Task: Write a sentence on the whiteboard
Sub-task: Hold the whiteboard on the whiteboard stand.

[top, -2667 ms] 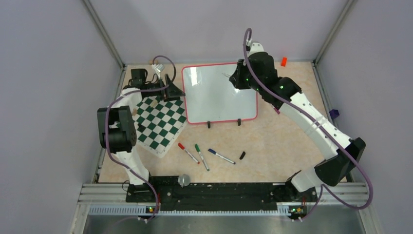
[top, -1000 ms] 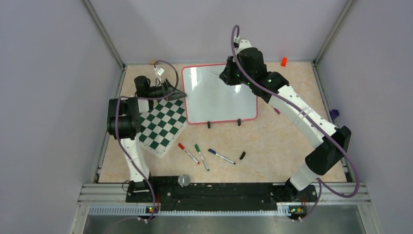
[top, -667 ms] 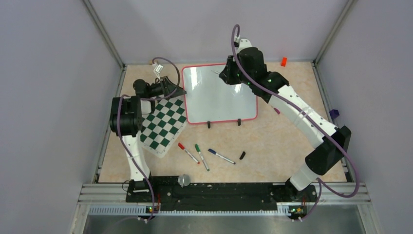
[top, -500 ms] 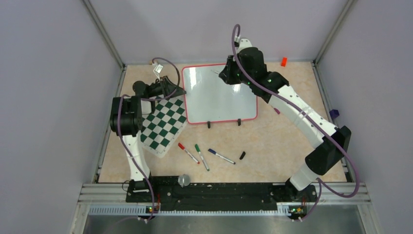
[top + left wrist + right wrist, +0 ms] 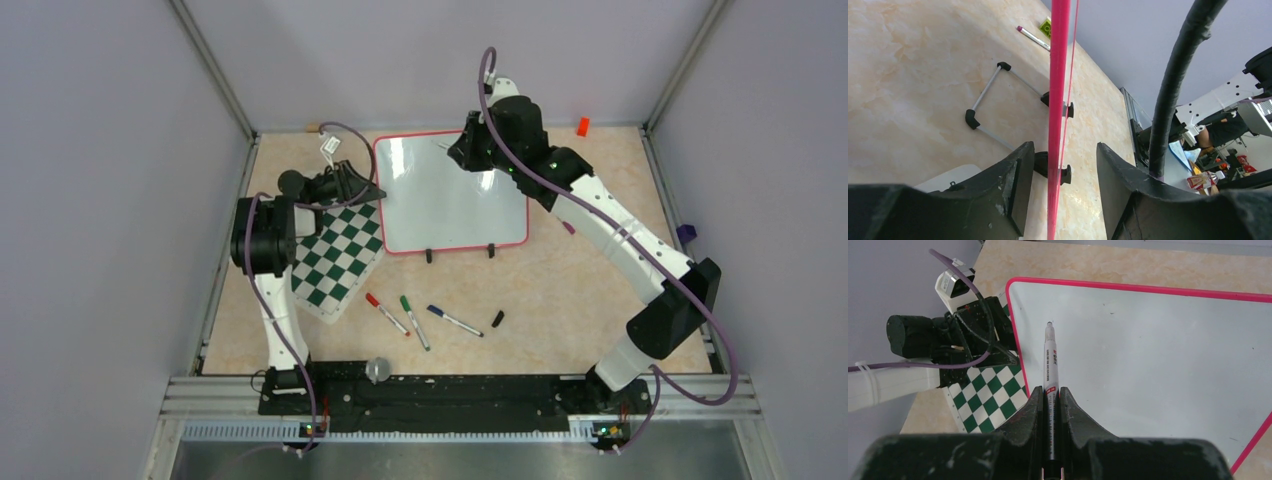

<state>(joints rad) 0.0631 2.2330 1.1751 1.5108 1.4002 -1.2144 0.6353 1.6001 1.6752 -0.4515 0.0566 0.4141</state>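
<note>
Clamping a white-barrelled marker [image 5: 1050, 355] tight between its fingers, your right gripper [image 5: 1050, 390] sits over the far middle part of the whiteboard [image 5: 1148, 350]. The marker points toward the board's far-left corner, tip over the white face just inside the red frame; can't tell if the tip touches. Board face is glossy white with a few tiny dark specks. Your left gripper [image 5: 1064, 147] is spread apart, one finger on each side of the board's left edge. The red frame runs through the gap, with space showing on both sides in the left wrist view. The board lies at the far middle of the table [image 5: 560, 290], its two black feet at its near edge. The green-and-white checkered mat [image 5: 335, 250] lies just left of the board, under your left arm. Nearer the bases, well apart from the board, lie a red marker [image 5: 386, 313], green marker [image 5: 414, 322], blue marker [image 5: 454, 321] and a small black cap [image 5: 497, 319].
</note>
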